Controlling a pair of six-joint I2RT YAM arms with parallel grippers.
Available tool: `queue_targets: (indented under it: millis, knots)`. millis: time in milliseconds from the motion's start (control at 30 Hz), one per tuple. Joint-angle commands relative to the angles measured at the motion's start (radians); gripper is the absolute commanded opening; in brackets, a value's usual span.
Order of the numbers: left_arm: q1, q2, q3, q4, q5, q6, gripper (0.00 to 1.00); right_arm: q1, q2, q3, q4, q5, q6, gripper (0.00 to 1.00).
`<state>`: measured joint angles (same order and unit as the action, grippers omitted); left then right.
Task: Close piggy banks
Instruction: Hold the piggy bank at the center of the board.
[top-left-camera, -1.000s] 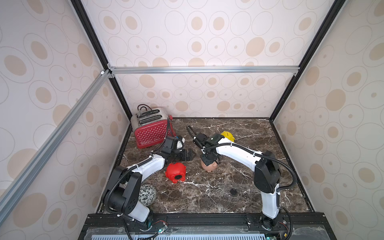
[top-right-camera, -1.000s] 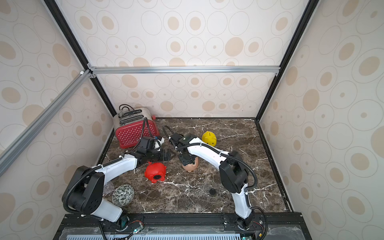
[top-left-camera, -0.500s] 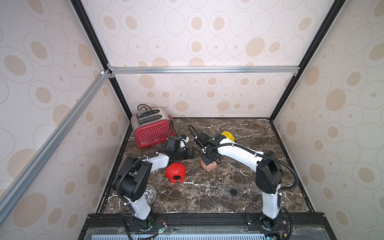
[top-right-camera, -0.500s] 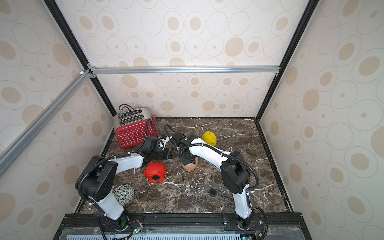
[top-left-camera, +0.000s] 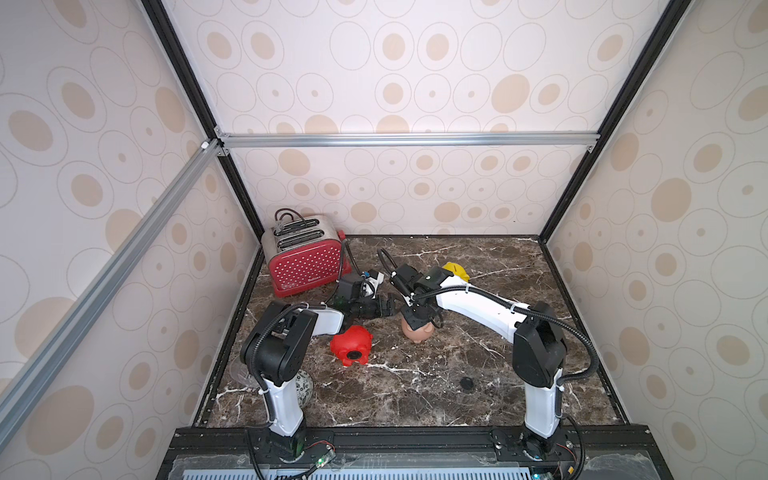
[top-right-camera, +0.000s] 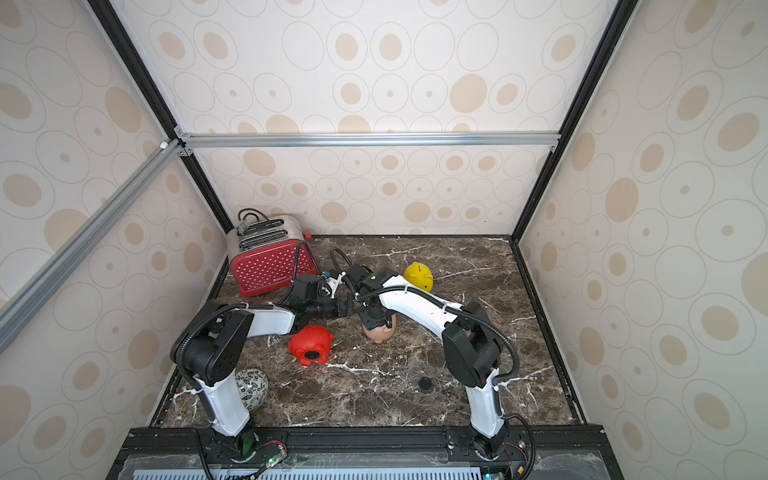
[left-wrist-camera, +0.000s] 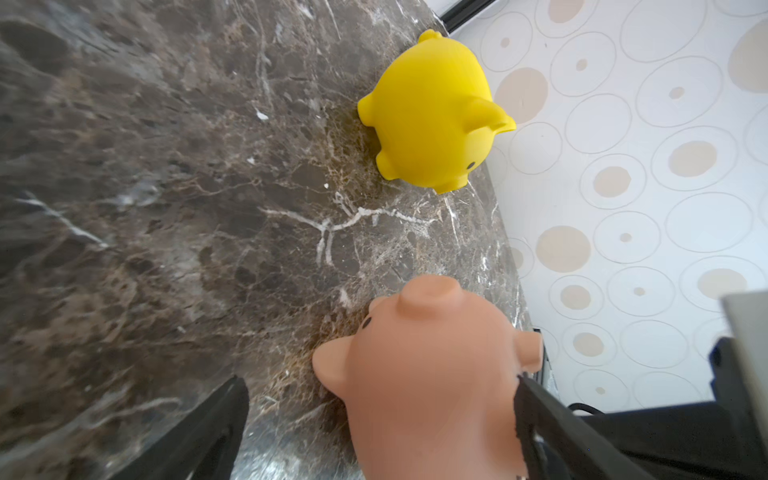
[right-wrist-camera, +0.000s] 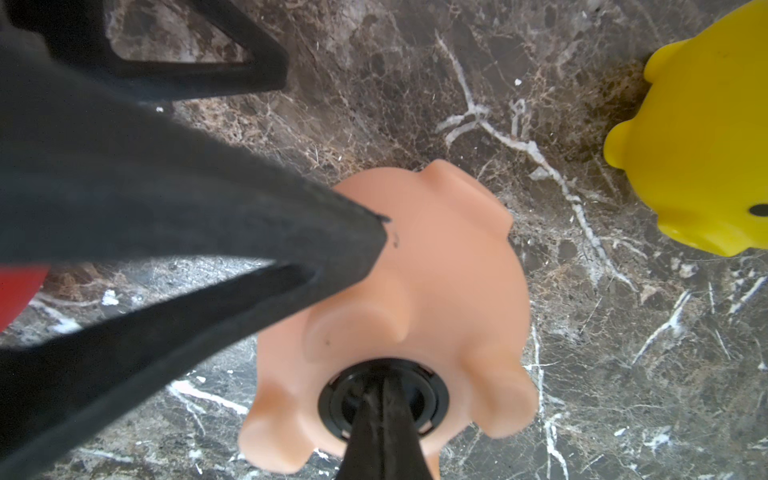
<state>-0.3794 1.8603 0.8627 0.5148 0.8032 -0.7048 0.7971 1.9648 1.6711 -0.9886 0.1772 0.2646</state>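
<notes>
While the peach-pink plastic piggy bank (right-wrist-camera: 436, 257) is lying belly-up on the brown marble tabletop (top-left-camera: 415, 386), the right gripper (right-wrist-camera: 382, 386), pressed together, is touching its round black belly plug (right-wrist-camera: 436, 401); the left gripper (left-wrist-camera: 378, 390), spread wide, is flanking it.

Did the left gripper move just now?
Yes. The left gripper slid a little away from the toaster, toward the peach pig.

Red dotted toaster (top-left-camera: 305, 266) back-left corner; patterned ball (top-right-camera: 251, 387) near front-left edge
</notes>
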Motion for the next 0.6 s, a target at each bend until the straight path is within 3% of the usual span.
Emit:
queue_targets:
  millis: [0, 267, 567]
  knots:
    - [0.001, 0.032, 0.03, 0.106, 0.053, -0.053, 0.99, -0.013, 0.031, -0.049, 0.01, -0.013, 0.006, 0.0]
    - [-0.004, 0.094, 0.032, 0.253, 0.129, -0.146, 0.99, -0.016, 0.029, -0.05, 0.01, -0.018, -0.001, 0.0]
    - [-0.01, 0.097, 0.032, 0.249, 0.156, -0.141, 0.99, -0.019, 0.028, -0.05, 0.007, -0.019, -0.007, 0.0]
